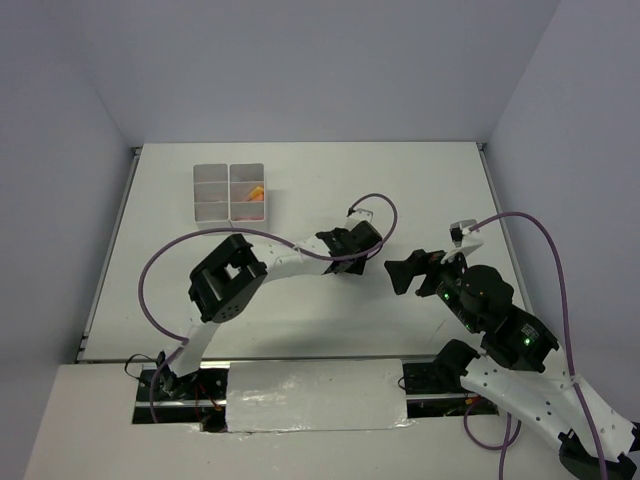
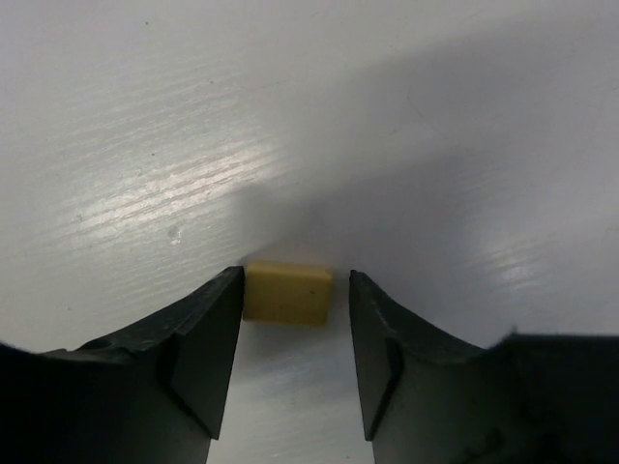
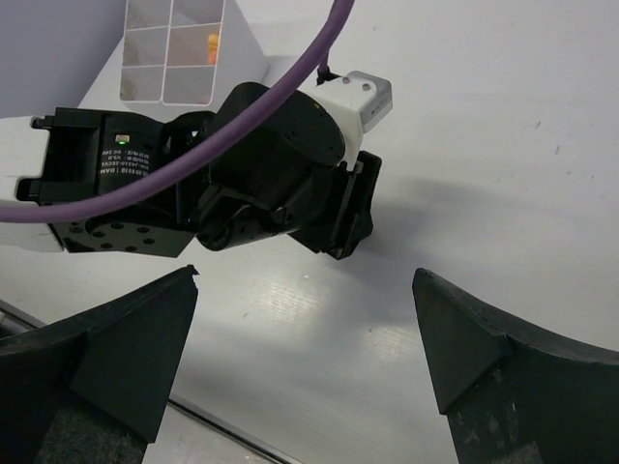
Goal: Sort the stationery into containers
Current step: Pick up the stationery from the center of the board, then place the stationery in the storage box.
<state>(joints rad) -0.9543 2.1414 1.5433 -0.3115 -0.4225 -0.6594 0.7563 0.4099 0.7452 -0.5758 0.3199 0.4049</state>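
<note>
White table (image 1: 430,180) fills the overhead view, and on its far left side you've got the box (image 1: 229,191): six square cells in two columns, with an orange piece (image 1: 256,194) sitting in the right-hand column. Near the middle of the table your left arm (image 1: 270,262) is stretched out long and low. That reach makes sense, because the piece it's after lies well apart from the box, so the arm has to go out to it. Your right arm (image 1: 500,320) is folded back on its own side. The right gripper (image 1: 400,272) points toward the middle, fingers spread wide with nothing between them. It looks parked there to stay out of the way.

Now the left gripper (image 2: 290,290), down at the surface: its fingers straddle a small beige block (image 2: 288,293) lying flat on the table. One finger is right against the block's edge, while the other shows a thin strip of table between itself and the block. So call it bracketed, not yet clamped. The block sits nearly square between the fingers, which should give you flat faces to squeeze.

My read is that you're at the pinch, with the lift and the carry across to a cell not yet done. Watch that the block doesn't skate sideways when the second finger meets it.
</note>
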